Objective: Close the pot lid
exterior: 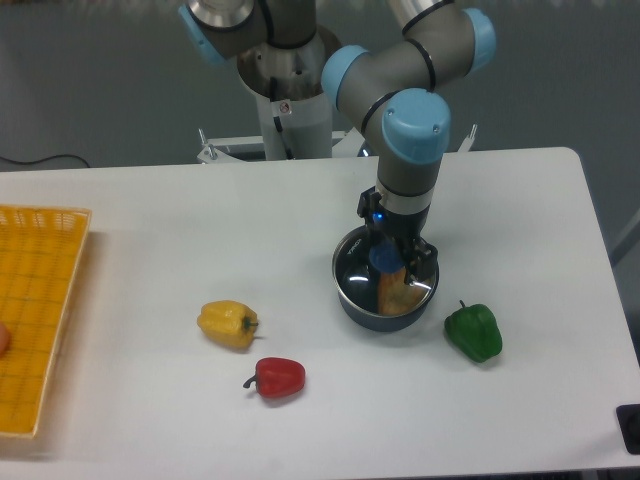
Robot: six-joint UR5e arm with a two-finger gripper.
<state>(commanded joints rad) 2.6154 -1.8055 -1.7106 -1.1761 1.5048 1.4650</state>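
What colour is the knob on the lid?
Blue; the knob shows between the gripper fingers in the fixed camera view.

Glass lid [362,272] with blue knob [385,259] lies flat on the dark pot [352,302]

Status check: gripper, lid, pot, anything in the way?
Gripper down over the blue knob, grip state unclear. Lid sits on the pot. Green pepper beside the pot, apart.

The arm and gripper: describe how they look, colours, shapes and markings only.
The arm is made of grey tubular segments with light blue round joint caps. Its base column carries a small red-and-white sticker. The gripper is small, black and two-fingered, with a blue light glowing on its body.
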